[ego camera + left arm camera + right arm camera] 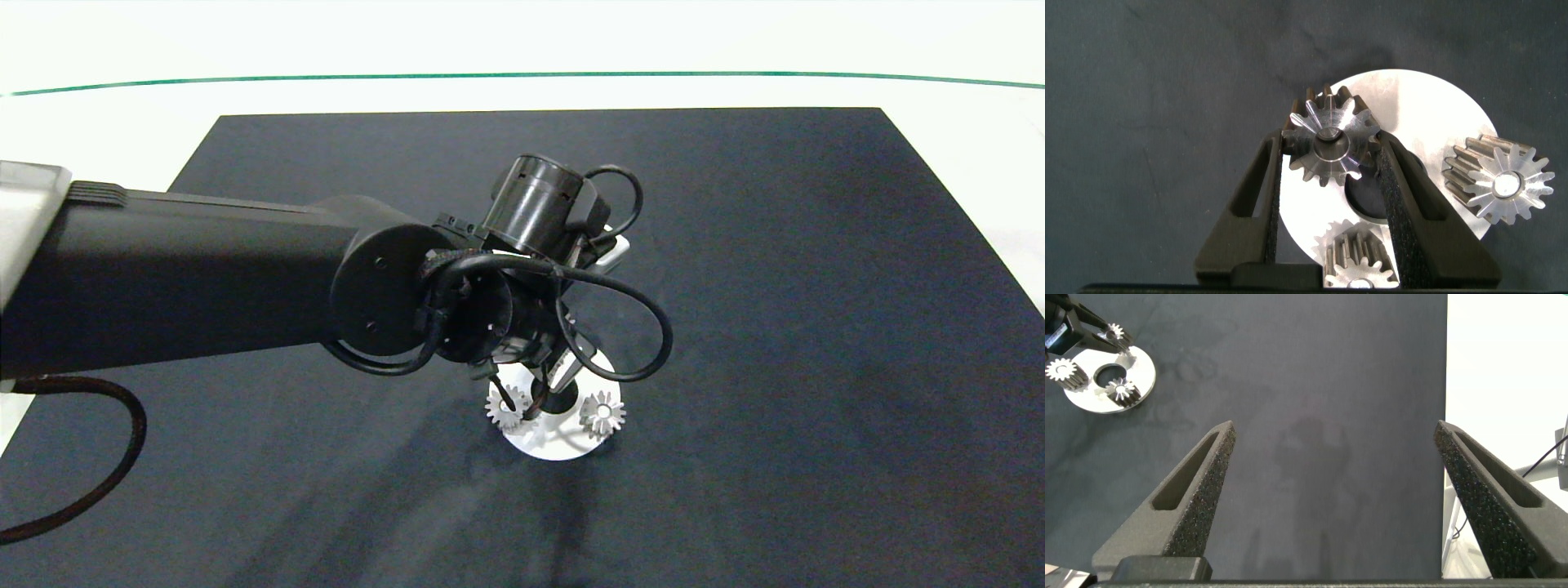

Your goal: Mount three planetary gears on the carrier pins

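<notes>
Silvery planetary gears (pixel 1497 179) occupy two carrier pins, while the left gripper (pixel 1329 167) fingers (pixel 1404 196) clamp the third gear (pixel 1329 139) over its pin; right gripper (pixel 1335 498) open, idle.

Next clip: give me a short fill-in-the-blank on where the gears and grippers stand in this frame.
1. The number of planetary gears on the white disc is ____.
2. The gear between the fingers belongs to the ____ gripper.
3. The right gripper, away over the dark mat, is ____.

Missing words: three; left; open
</notes>
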Available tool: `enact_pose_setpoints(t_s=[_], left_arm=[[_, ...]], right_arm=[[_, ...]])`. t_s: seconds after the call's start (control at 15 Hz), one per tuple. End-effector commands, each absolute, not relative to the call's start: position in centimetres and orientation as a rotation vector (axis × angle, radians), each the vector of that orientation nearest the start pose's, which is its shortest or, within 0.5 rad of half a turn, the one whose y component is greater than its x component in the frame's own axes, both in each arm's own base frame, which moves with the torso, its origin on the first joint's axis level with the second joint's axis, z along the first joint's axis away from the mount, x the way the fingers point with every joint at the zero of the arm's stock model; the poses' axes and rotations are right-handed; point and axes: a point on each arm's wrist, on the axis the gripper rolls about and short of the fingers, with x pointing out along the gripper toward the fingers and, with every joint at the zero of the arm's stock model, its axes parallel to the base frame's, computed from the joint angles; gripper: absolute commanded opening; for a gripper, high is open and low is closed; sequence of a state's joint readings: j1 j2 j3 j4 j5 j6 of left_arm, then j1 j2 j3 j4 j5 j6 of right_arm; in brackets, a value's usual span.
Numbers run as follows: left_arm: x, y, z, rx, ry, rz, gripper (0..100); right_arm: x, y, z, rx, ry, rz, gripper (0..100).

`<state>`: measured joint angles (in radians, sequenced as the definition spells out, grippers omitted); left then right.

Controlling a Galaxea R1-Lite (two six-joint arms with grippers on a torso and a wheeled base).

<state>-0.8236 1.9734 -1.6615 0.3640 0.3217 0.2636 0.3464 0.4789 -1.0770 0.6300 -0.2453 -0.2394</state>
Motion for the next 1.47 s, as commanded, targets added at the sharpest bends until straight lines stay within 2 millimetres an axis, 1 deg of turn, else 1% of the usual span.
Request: enact_pose_setpoints(t_s=[0.07,0.33,0.47,0.53,0.6,0.67,0.8,0.87,1.0,1.07,1.2,1.27,1.33,1.4,1.47], left_arm=[[26.7,-27.8,22.9,0.630,0.520,-0.558,100],[26.6,-27.8,23.0,0.628,0.518,-0.560,100],[26.5,-27.6,23.4,0.621,0.510,-0.556,100],[26.2,-27.3,24.0,0.605,0.498,-0.551,100],[25.7,-26.2,25.5,0.579,0.468,-0.540,100],[24.7,-24.7,27.1,0.559,0.441,-0.529,100],[23.7,-20.2,29.5,0.516,0.417,-0.453,100],[22.7,-17.5,30.7,0.493,0.405,-0.405,100],[20.8,-12.2,32.0,0.423,0.390,-0.279,100],[19.3,-9.5,32.5,0.372,0.378,-0.203,100],[16.2,-5.2,32.7,0.297,0.355,-0.057,100],[15.1,-4.1,32.7,0.284,0.339,-0.014,100],[12.6,-2.1,32.9,0.250,0.281,0.078,100],[10.4,-1.1,33.0,0.232,0.229,0.130,100],[8.4,-0.5,32.7,0.226,0.198,0.168,100]], right_arm=[[-5.7,-2.6,29.5,-0.251,0.022,0.103,100],[-5.8,-2.7,29.5,-0.250,0.020,0.103,100],[-5.7,-2.7,29.6,-0.250,0.020,0.103,100],[-5.7,-2.6,29.5,-0.251,0.022,0.103,100],[-5.8,-2.7,29.5,-0.250,0.020,0.103,100],[-5.8,-2.7,29.5,-0.250,0.019,0.101,100],[-6.0,-2.8,29.5,-0.249,0.012,0.097,100],[-5.9,-2.7,29.5,-0.253,0.019,0.084,100],[-5.7,-2.8,29.4,-0.257,0.034,0.032,100],[-5.6,-2.9,29.4,-0.259,0.045,-0.035,100],[-5.5,-3.0,29.0,-0.268,0.070,-0.137,100],[-5.5,-3.1,28.7,-0.271,0.079,-0.170,100],[-5.3,-3.2,27.9,-0.287,0.109,-0.250,100],[-5.5,-3.4,27.1,-0.301,0.123,-0.299,100],[-5.9,-3.6,26.3,-0.305,0.128,-0.356,100]])
